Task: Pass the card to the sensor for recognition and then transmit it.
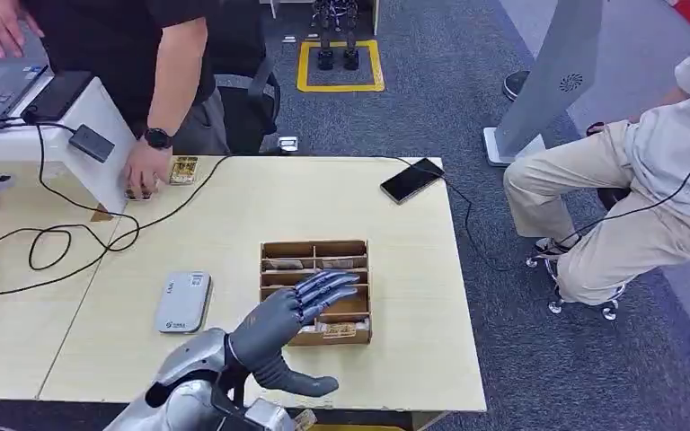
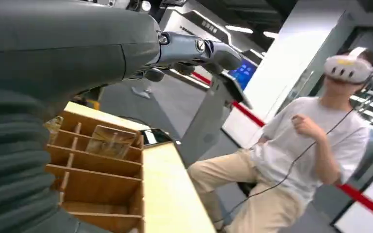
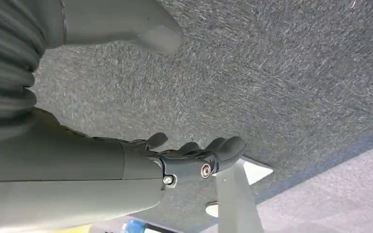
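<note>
The pale wooden desk [image 1: 234, 206] carries a brown wooden compartment box [image 1: 315, 289] at centre, a grey flat sensor device [image 1: 182, 302] at nine o'clock, and a black phone [image 1: 411, 180] at one o'clock.

Left hand [image 1: 292, 310] raised, fingers spread, empty; right hand [image 3: 194, 155] hangs open.

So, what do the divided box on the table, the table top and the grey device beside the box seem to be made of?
Divided box: thin unpainted wood or plywood, matte brown, with lighter cut edges showing in the left wrist view.
Table top: pale wood-look board, smooth, probably laminate; the grain is faint.
Grey device: likely plastic, a smooth silver-grey shell with rounded corners.
The left robot hand hangs over the box, holding nothing.
</note>
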You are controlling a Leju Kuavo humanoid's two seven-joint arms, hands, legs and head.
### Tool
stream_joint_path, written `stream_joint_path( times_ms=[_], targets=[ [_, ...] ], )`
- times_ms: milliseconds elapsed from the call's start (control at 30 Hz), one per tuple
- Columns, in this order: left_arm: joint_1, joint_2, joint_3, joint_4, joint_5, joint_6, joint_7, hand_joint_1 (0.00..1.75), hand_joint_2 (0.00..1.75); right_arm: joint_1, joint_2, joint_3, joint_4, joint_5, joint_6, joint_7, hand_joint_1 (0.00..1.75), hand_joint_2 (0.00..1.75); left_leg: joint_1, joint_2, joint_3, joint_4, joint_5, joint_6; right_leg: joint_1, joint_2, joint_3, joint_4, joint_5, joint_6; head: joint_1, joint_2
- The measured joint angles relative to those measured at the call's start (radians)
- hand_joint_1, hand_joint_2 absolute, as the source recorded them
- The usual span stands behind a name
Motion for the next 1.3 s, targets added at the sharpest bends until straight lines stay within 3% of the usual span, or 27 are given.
stream_joint_path(
  times_ms=[233, 367, 633, 767, 1133, 1300],
  targets=[
    [-0.042, 0.010, -0.019, 0.051, -0.062, 0.019, 0.060, 0.00, 1.75, 0.005, 0.000, 0.000, -0.002, 0.013, 0.000, 0.000, 0.00, 1.75, 0.000, 0.000, 0.000, 0.000, 0.000, 0.000, 0.000, 0.000, 0.000, 0.000, 0.000, 0.000, 0.000, 0.000],
    [-0.066, 0.011, -0.035, 0.082, -0.144, 0.065, 0.129, 0.00, 1.75, 0.009, 0.000, 0.000, -0.005, 0.021, 0.000, 0.003, 0.00, 1.75, 0.000, 0.000, 0.000, 0.000, 0.000, 0.000, 0.000, 0.000, 0.000, 0.000, 0.000, 0.000, 0.000, 0.000],
    [-0.080, 0.003, -0.048, 0.118, -0.243, 0.175, 0.193, 0.00, 1.75, 0.014, 0.000, 0.000, -0.007, 0.031, 0.000, 0.005, 0.00, 1.75, 0.000, 0.000, 0.000, 0.000, 0.000, 0.000, 0.000, 0.000, 0.000, 0.000, 0.000, 0.000, 0.000, 0.000],
    [-0.083, -0.003, -0.055, 0.129, -0.283, 0.192, 0.218, 0.00, 1.75, 0.015, 0.000, 0.000, -0.008, 0.032, 0.000, 0.006, 0.00, 1.75, 0.000, 0.000, 0.000, 0.000, 0.000, 0.000, 0.000, 0.000, 0.000, 0.000, 0.000, 0.000, 0.000, 0.000],
    [-0.090, -0.012, -0.063, 0.149, -0.261, 0.177, 0.211, 0.00, 1.75, 0.017, 0.000, 0.000, -0.010, 0.033, 0.000, 0.003, 0.00, 1.75, 0.000, 0.000, 0.000, 0.000, 0.000, 0.000, 0.000, 0.000, 0.000, 0.000, 0.000, 0.000, 0.000, 0.000],
    [-0.088, -0.012, -0.063, 0.148, -0.126, 0.132, 0.122, 0.00, 1.75, 0.017, 0.000, 0.000, -0.010, 0.028, 0.000, -0.004, 0.00, 1.75, 0.000, 0.000, 0.000, 0.000, 0.000, 0.000, 0.000, 0.000, 0.000, 0.000, 0.000, 0.000, 0.000, 0.000]
  ],
)
